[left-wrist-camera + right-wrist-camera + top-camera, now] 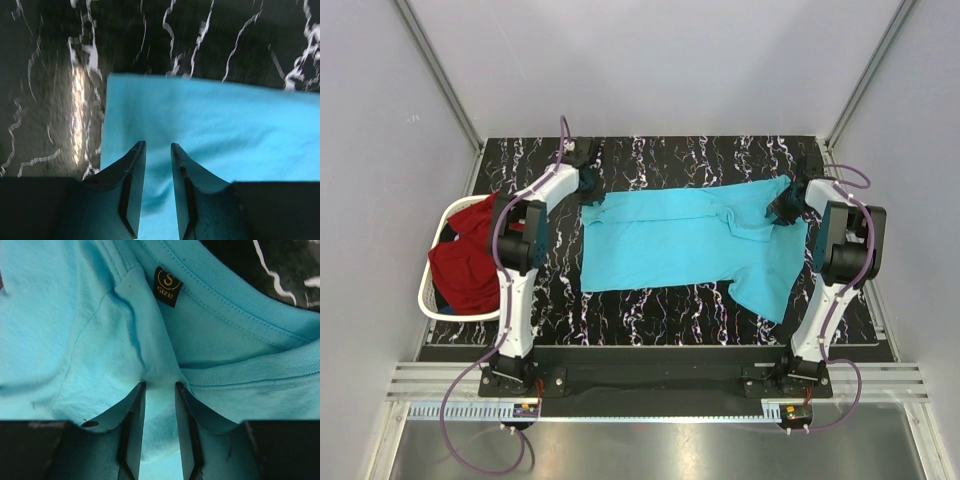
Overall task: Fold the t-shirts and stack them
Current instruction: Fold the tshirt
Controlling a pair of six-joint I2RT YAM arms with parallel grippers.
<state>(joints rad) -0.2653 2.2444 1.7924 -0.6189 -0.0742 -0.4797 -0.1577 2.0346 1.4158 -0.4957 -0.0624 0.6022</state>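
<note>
Turquoise-blue soft cloth t-shirt (670,240) lies spread, black marbled table (660,165) bordering its edges. The right tool (160,385) is open over a collar fold; whether the left tool (157,145) holds the hem corner, I cannot tell.

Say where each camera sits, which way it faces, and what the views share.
Top external: above and behind the bases, looking down at the table; the left arm and right arm show.
Left wrist: on the left gripper, facing down at the turquoise t-shirt corner; its fingers show.
Right wrist: on the right gripper, over the collar and size label; its fingers show.
All three share the turquoise t-shirt.
</note>
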